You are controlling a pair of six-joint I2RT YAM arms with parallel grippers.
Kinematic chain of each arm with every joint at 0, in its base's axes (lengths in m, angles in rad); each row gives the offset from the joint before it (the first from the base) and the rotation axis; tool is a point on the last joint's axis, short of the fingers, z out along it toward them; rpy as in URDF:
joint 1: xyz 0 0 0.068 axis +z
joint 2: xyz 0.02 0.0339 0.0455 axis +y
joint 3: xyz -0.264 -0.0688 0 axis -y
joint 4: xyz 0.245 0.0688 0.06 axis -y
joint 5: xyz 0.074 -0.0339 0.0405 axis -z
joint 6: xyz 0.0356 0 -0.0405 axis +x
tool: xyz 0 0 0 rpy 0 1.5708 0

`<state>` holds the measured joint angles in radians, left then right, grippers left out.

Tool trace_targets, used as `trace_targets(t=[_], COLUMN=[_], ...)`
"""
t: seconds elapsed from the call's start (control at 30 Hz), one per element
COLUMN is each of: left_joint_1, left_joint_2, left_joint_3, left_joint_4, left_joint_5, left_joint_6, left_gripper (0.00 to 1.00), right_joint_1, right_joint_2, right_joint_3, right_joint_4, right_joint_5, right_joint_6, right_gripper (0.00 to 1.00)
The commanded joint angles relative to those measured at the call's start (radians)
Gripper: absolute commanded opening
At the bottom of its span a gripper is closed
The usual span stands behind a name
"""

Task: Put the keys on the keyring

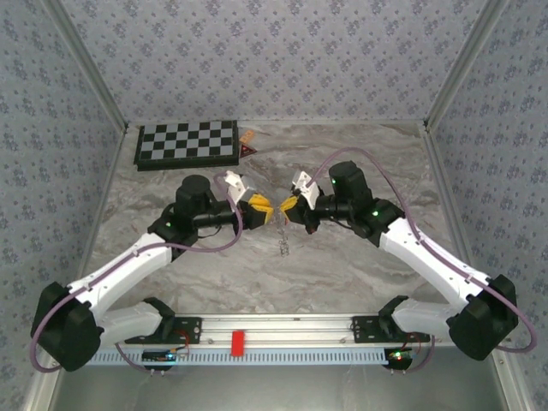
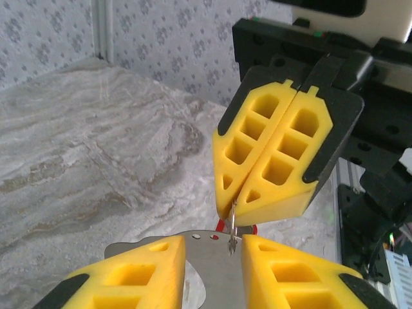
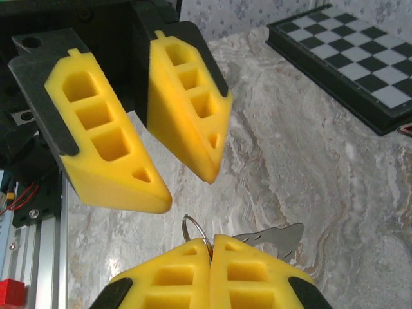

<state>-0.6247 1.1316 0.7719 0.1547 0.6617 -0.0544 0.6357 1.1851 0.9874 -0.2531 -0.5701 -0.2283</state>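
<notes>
Two pincers meet tip to tip above the middle of the bench [image 1: 342, 282]. The right pincer [image 3: 210, 243] is clamped tight on the keyring [image 3: 187, 221], whose chain [image 1: 282, 246] dangles beneath. The left pincer [image 3: 185, 185] is partly open just beside it, gripping nothing.

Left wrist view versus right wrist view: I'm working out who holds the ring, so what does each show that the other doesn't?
From the left wrist: the right gripper head-on, jaws pressed together, a speck of red just under them. From the right wrist: the left gripper head-on, jaws apart with nothing between, plus the chessboard and a red block. Shared: the keyring pinched in the right jaws, a flat silvery piece beside it, and the marble table.
</notes>
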Motion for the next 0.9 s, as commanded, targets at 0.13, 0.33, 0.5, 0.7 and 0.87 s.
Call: trace_targets(t=[0.13, 0.33, 0.5, 0.7, 0.87], left_joint_1=[-0.016, -0.02, -0.021, -0.023, -0.027], left_joint_2=[0.045, 0.065, 0.085, 0.089, 0.095], left_joint_3=[0.065, 0.078, 0.087, 0.089, 0.091], left_joint_4=[-0.082, -0.102, -0.106, -0.094, -0.086], left_joint_5=[0.05, 0.065, 0.07, 0.076, 0.084], left_joint_6=[0.064, 0.082, 0.083, 0.078, 0.079], left_gripper=[0.29, 0.29, 0.28, 0.25, 0.22], right_joint_1=[0.02, 0.024, 0.03, 0.041, 0.049], right_joint_2=[0.011, 0.013, 0.013, 0.013, 0.013], right_joint_3=[0.045, 0.039, 0.038, 0.034, 0.032], right_joint_4=[-0.058, -0.044, -0.04, -0.041, -0.041], right_joint_5=[0.028, 0.021, 0.007, 0.008, 0.001], right_joint_6=[-0.054, -0.055, -0.052, -0.057, -0.062], right_gripper=[0.0, 0.0, 0.0, 0.0, 0.0])
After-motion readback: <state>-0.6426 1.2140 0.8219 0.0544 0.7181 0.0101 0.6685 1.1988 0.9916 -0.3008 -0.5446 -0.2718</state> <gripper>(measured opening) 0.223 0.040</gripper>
